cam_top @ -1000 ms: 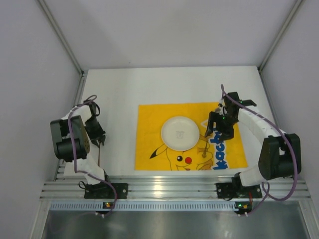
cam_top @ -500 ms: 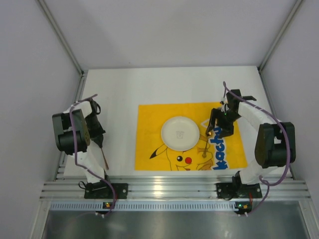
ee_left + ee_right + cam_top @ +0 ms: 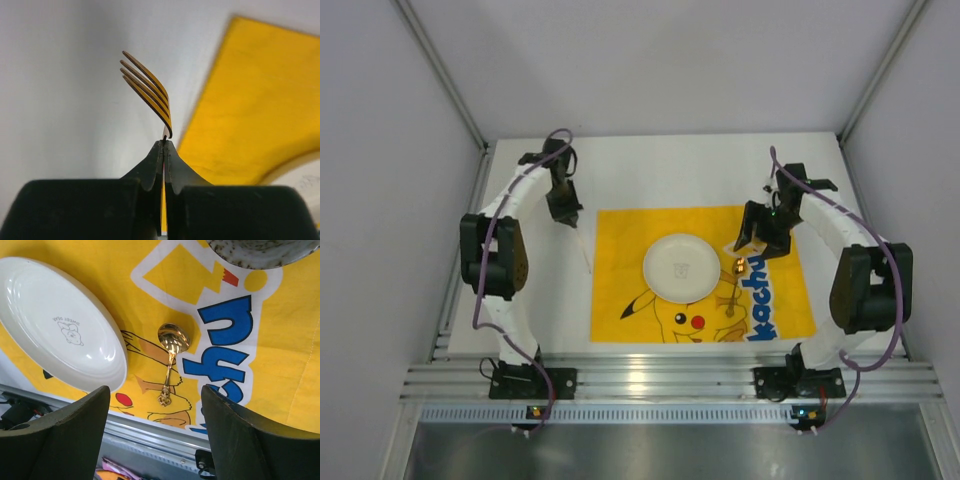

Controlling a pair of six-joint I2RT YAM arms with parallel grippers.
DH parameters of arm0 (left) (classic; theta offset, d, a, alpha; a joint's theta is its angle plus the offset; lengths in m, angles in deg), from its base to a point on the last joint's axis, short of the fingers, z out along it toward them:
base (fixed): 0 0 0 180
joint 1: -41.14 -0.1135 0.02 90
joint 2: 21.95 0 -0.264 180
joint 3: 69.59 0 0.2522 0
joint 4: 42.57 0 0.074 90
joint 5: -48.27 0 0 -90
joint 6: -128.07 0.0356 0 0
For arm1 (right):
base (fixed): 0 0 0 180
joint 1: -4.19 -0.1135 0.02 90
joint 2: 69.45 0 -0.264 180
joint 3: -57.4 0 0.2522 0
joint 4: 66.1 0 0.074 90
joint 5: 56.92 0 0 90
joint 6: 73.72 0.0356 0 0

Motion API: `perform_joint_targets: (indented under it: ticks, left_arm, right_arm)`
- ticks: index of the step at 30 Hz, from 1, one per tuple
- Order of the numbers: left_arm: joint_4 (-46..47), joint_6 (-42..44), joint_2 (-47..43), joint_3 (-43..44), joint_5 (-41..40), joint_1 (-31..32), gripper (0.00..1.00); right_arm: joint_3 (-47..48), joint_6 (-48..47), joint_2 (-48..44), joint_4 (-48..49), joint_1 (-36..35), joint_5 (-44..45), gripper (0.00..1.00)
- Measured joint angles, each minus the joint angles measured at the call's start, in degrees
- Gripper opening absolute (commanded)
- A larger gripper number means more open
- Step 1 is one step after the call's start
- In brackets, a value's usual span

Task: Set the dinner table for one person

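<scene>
My left gripper is shut on a gold fork and holds it over the white dinner table, just off the far left corner of the yellow cartoon mat. In the left wrist view the fork's tines stick up from the shut gripper. A white plate lies in the middle of the mat, with a gold spoon to its right. My right gripper is open and empty above the mat's far right part; its wrist view shows the plate and the spoon below.
A speckled bowl or cup sits on the mat at the top edge of the right wrist view. An aluminium rail runs along the table's near edge. White walls close in the left, right and back.
My left arm has swung from the table's near left side up to the mat's far left corner, carrying the fork. My right gripper has drawn slightly back from the spoon.
</scene>
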Motion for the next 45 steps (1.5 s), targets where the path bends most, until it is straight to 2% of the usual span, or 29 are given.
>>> perform_joint_targets:
  ticks: [6, 11, 19, 28, 37, 39, 40, 41, 42, 45]
  left_arm:
    - [0.8, -5.2, 0.1, 0.0, 8.8, 14.0, 0.0]
    - [0.8, -6.3, 2.8, 2.8, 11.5, 20.8, 0.0]
    - [-0.7, -5.5, 7.6, 3.1, 8.8, 23.5, 0.0]
    - [-6.3, -5.0, 8.9, 3.0, -2.1, 25.2, 0.0]
    - [-7.6, -5.1, 8.9, 1.5, -9.0, 25.1, 0.0]
    - [-8.0, -5.1, 8.9, 1.4, -10.3, 25.1, 0.1]
    - [-8.1, -5.1, 8.9, 1.4, -10.8, 25.1, 0.41]
    - [-8.1, -4.9, 8.9, 1.2, -10.9, 25.1, 0.76]
    - [-8.0, -5.0, 8.9, 1.1, -11.0, 25.1, 0.98]
    - [-8.0, -5.4, 8.9, 0.8, -10.0, 25.4, 0.98]
  right_arm:
    - [-0.9, 0.4, -3.0, -0.7, 0.0, 0.9, 0.74]
    - [-3.4, 1.1, -8.2, -1.4, 0.0, 1.5, 0.75]
    - [-5.4, 1.7, -12.0, -2.2, 0.0, 2.7, 0.75]
    - [-6.9, 2.2, -16.0, -2.9, 0.0, 3.3, 0.75]
    - [-9.2, 2.9, -18.7, -3.8, 0.0, 3.9, 0.76]
    - [-9.5, 3.0, -19.6, -3.8, 0.0, 4.1, 0.77]
    - [-9.6, 3.0, -20.1, -4.1, 0.0, 4.2, 0.77]
    - [-9.8, 3.1, -20.5, -4.2, 0.0, 4.3, 0.78]
    - [-10.0, 3.1, -21.1, -4.4, 0.0, 4.4, 0.78]
    - [-10.4, 3.1, -22.3, -5.1, 0.0, 4.9, 0.79]
